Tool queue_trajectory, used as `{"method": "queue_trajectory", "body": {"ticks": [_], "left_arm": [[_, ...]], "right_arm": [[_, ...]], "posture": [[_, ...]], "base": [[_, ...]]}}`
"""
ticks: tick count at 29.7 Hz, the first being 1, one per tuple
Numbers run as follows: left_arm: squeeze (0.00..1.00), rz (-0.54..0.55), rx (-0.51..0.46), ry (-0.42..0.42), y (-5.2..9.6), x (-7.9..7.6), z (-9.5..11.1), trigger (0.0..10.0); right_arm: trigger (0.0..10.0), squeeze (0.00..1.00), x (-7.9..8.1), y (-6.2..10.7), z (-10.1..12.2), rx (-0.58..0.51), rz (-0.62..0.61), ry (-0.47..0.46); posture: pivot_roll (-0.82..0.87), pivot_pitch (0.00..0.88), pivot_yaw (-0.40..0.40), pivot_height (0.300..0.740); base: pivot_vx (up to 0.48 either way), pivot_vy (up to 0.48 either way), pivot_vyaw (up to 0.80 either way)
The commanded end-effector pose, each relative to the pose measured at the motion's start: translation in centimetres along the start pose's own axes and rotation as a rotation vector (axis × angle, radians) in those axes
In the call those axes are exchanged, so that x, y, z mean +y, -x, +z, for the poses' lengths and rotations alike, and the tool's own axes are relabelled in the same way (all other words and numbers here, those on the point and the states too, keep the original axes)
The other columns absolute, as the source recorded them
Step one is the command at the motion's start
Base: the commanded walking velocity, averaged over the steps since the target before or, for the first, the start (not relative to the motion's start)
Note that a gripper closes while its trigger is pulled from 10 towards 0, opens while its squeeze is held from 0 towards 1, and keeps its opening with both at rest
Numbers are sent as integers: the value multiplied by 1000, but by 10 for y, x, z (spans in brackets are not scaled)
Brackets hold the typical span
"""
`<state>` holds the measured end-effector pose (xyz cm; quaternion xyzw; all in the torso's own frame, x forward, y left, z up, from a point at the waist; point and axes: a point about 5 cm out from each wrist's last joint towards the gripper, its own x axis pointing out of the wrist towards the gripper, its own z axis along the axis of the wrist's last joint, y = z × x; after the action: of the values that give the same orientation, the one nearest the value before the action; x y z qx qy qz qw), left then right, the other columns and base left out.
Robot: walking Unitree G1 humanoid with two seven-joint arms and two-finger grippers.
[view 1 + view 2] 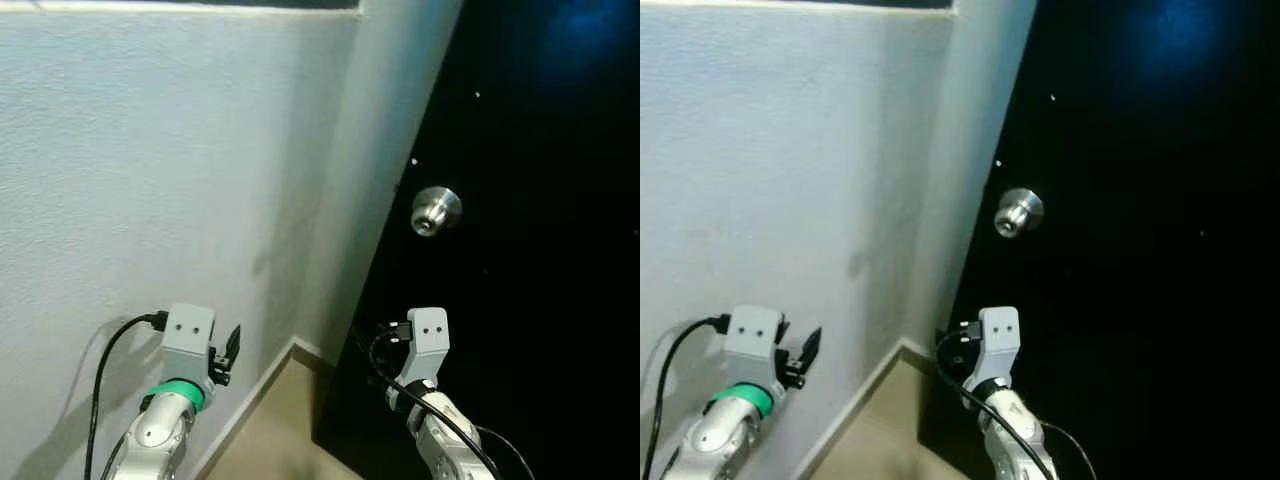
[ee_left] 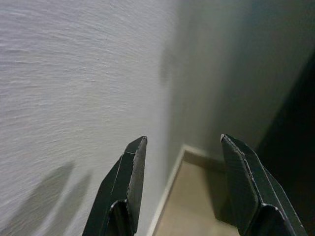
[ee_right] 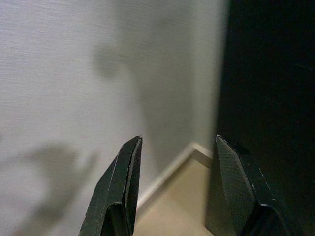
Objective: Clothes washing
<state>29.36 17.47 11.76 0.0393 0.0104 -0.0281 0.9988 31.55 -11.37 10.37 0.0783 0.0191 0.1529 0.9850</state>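
I face a white wall (image 1: 150, 180) that meets a black door (image 1: 540, 300) with a round silver knob (image 1: 435, 211). My left gripper (image 2: 182, 140) is held low before the wall, open, with nothing between its fingers. Near the door's lower edge, below the knob, my right gripper (image 3: 178, 138) is also open and holds nothing. Both wrist views look along the fingers at the corner where wall, door and floor meet.
A strip of beige floor (image 1: 270, 430) runs between the wall's baseboard (image 1: 255, 395) and the door. A black cable (image 1: 105, 380) loops from my left wrist. The wall stands close on the left and the door close on the right.
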Motion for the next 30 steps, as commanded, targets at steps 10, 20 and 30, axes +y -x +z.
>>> {"method": "queue_trajectory", "body": {"ticks": [10, 20, 30], "left_arm": [[0, -33, 3, 27, 0, -13, -2, 10000], [0, -22, 4, 33, -1, -11, -3, 10000], [0, -14, -1, 30, 2, -8, -2, 10000]], "right_arm": [[10000, 0, -8, 4, -4, 15, -13, 48], [10000, 0, -7, -1, -1, 1, -13, 48], [10000, 0, -11, 1, -3, 3, -15, 63]], "posture": [[-23, 24, -44, 740], [-19, 24, -45, 740], [-10, 17, -49, 740]], "base": [[0, 0, -800], [0, 0, -800], [0, 0, -800]]}}
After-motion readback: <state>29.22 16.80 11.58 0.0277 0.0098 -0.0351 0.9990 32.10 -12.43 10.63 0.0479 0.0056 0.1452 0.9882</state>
